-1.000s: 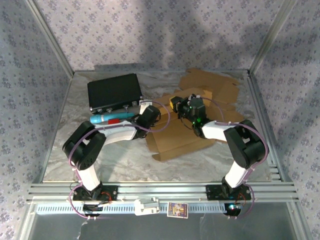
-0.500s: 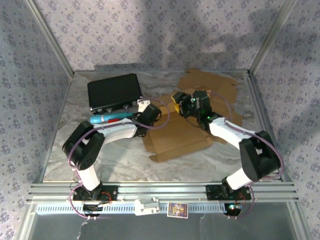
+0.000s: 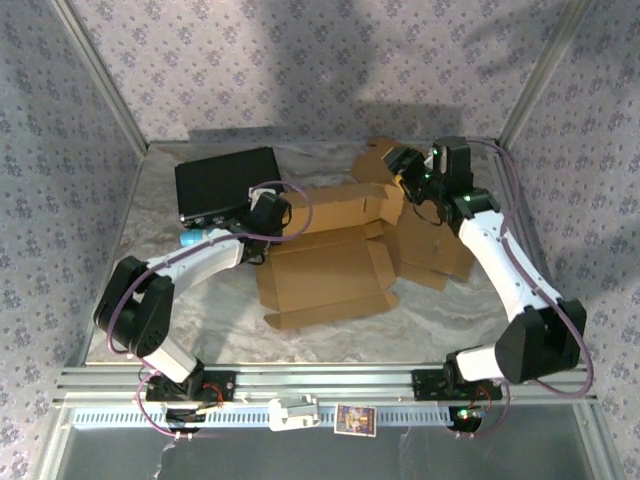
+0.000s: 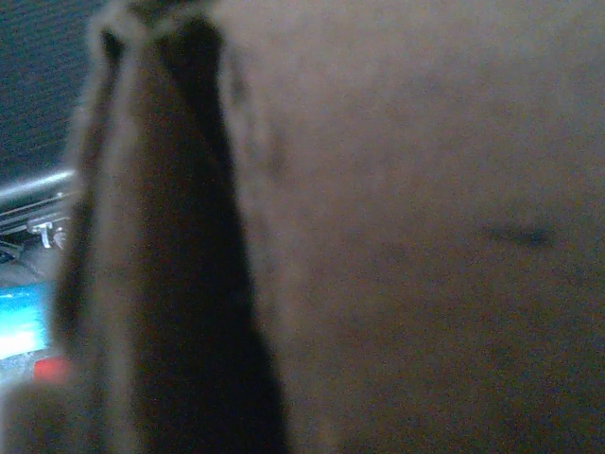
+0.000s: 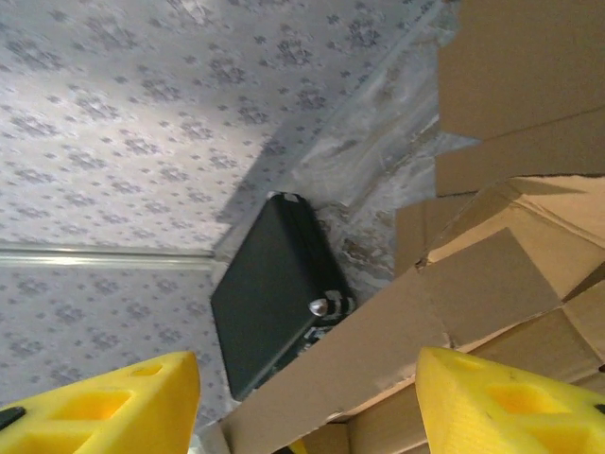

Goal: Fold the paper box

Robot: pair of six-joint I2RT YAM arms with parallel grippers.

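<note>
The paper box is a brown cardboard blank lying partly folded across the middle of the table, with flaps reaching to the back right. My left gripper is at its left edge, shut on the cardboard. In the left wrist view, blurred brown cardboard sits right against the camera. My right gripper hovers over the box's back right flaps. It is open, its yellow fingertips wide apart, and a cardboard flap crosses below them untouched.
A black case lies at the back left, also in the right wrist view. A blue tool lies just in front of it, beside my left arm. Metal frame posts and patterned walls enclose the table.
The right gripper opened, let go of the cardboard and swung to the back right. The left gripper moved left, dragging the paper box with it.
</note>
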